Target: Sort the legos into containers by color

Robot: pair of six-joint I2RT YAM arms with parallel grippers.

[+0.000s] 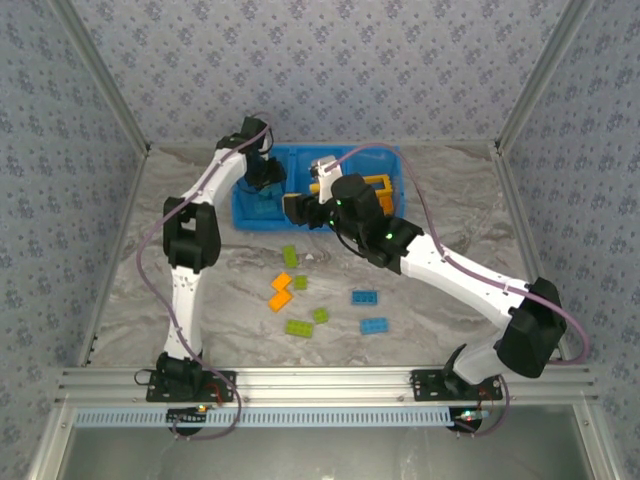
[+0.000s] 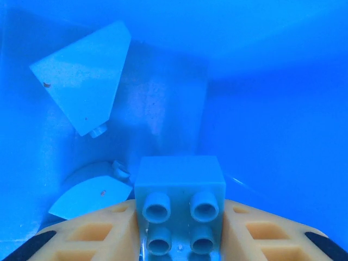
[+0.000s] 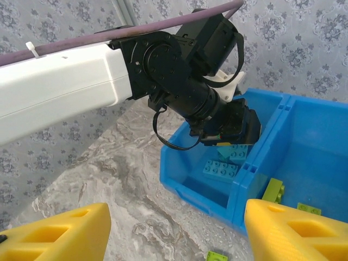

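Left end effector [image 2: 180, 234] grips a teal brick [image 2: 179, 176], low inside the bin's left compartment [image 2: 272, 125], two teal pieces [image 2: 81, 81] lying just ahead.

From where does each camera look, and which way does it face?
Top external: above and behind, looking down on the table, the blue bin, the left arm and right arm.
Left wrist: faces down into a bin compartment; the left gripper clamps a teal brick.
Right wrist: faces the bin across the table; the open right gripper frames the bottom.
Shared: the right wrist view also shows that held brick.
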